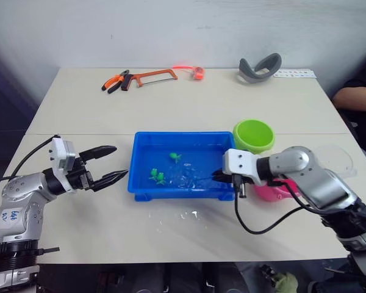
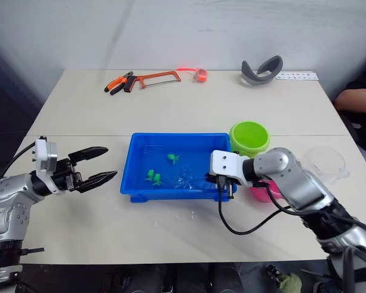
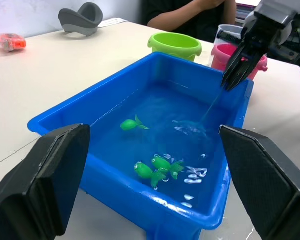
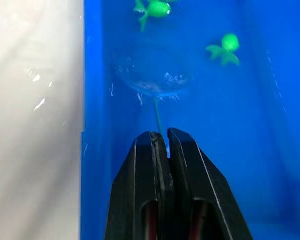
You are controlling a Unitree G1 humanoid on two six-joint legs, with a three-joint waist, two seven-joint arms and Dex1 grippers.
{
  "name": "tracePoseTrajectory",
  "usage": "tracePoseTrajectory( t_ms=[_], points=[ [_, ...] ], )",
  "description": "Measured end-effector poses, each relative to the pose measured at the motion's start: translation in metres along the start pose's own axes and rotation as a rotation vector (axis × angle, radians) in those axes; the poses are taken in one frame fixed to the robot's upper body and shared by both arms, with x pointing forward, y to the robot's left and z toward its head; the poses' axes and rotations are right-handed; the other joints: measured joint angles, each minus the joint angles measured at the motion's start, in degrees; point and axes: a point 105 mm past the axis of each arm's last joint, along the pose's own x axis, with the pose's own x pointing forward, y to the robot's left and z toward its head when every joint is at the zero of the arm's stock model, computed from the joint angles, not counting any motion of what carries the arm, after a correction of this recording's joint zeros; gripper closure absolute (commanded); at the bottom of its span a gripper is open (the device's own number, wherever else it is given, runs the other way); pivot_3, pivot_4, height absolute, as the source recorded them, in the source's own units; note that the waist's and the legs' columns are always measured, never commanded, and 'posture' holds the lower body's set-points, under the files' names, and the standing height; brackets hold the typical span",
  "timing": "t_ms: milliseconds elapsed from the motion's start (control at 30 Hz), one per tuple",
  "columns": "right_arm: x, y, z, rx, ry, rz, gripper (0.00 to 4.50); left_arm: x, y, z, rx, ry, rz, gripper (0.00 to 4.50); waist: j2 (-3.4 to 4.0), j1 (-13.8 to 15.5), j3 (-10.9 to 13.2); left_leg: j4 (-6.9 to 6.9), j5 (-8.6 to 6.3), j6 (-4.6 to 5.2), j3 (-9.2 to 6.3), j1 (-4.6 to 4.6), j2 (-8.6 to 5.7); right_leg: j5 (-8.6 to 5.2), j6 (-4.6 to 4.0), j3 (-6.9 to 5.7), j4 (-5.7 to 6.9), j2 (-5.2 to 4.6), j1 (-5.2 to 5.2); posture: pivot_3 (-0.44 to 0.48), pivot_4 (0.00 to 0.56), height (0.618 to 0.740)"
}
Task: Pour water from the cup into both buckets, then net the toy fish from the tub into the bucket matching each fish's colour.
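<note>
Right pincer (image 1: 218, 176), clenched on the thin handle of the net (image 4: 155, 85), reaches over the right rim of the tub (image 1: 140, 160); the net's hoop lies under the water, near the tub's middle. Left pincer (image 1: 111, 163), released with its two black fingers spread, hovers just left of the tub above the surface (image 1: 79, 104), touching nothing.

The tub, a shallow blue tray holding water, sits at the near middle of the surface. Green toy fish (image 1: 157, 177) float in its left half: a pair near the near wall, one further back (image 1: 174, 157). The green bucket (image 1: 254, 135) stands just beyond the tub's far right corner. The pink bucket (image 1: 273, 191) stands nearer, to the right of the tub, largely hidden behind the right arm. The clear cup (image 2: 327, 161) rests right of both buckets, near the surface's right edge. Water droplets (image 1: 188, 215) spot the surface just in front of the tub.

The surface is a pale beige top with a seam running left to right. Along its far edge lie orange-handled pliers (image 1: 115, 82), a hacksaw (image 1: 154, 76), a small red-orange object (image 1: 197, 72) and a grey curved object (image 1: 260, 67). Behind stands a plain white wall (image 1: 171, 30). A person's dark sleeve (image 1: 355, 97) enters at the far right.
</note>
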Motion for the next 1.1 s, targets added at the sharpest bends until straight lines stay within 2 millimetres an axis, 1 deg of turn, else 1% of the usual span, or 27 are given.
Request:
tracePoseTrajectory(
  t_ms=[100,267,533,633,733,900,1100],
  points=[
    [0.007,-0.001,0.008,0.012,-0.030,0.006,4.50,-0.003,0.002,0.002,0.008,0.024,0.008,0.02,0.00,0.19,0.00,0.00,0.00,0.00,-0.02,-0.01,-0.02,0.00,0.00,-0.02,0.00,-0.02,0.00,0.000,0.150,0.740],
    [0.011,-0.002,0.008,0.022,-0.031,0.006,4.50,-0.004,0.002,0.001,0.006,0.050,-0.006,0.02,0.00,0.05,0.00,0.00,-0.02,0.03,-0.02,-0.01,-0.06,0.00,0.00,-0.02,0.01,-0.04,-0.01,0.000,0.150,0.740],
    [0.010,-0.003,0.007,0.034,-0.027,-0.001,4.50,-0.007,0.003,0.003,0.017,0.070,-0.015,0.02,0.00,0.00,0.00,-0.02,-0.01,0.01,0.00,-0.01,-0.04,0.00,0.00,-0.01,0.03,-0.02,-0.04,0.000,0.150,0.740],
    [0.008,-0.006,0.009,0.052,-0.057,-0.024,4.50,-0.005,0.003,0.002,0.013,0.072,-0.019,0.02,0.00,0.01,0.00,-0.02,-0.01,0.01,0.00,-0.01,-0.05,0.00,0.00,-0.01,0.03,-0.02,-0.04,0.000,0.150,0.740],
    [0.010,-0.005,0.014,0.076,-0.109,-0.032,4.50,-0.004,0.002,0.001,0.012,0.075,-0.025,0.02,0.00,0.01,0.00,-0.02,-0.01,0.01,0.00,-0.01,-0.05,0.00,0.01,-0.01,0.05,-0.02,-0.04,0.000,0.150,0.740],
    [0.010,-0.007,0.011,0.086,-0.109,-0.056,4.50,-0.003,0.005,0.004,0.017,0.068,-0.023,0.02,0.00,0.04,0.00,-0.02,-0.01,0.01,0.01,-0.01,-0.05,0.00,0.00,-0.01,0.05,-0.03,-0.04,0.000,0.150,0.740],
    [0.011,-0.009,0.005,0.064,-0.057,-0.083,4.50,-0.004,0.009,0.003,0.007,0.068,-0.012,0.02,0.00,0.00,0.00,-0.04,-0.01,0.01,0.01,-0.01,-0.05,0.00,0.01,-0.01,0.07,-0.02,-0.07,0.000,0.150,0.740]
  ],
)
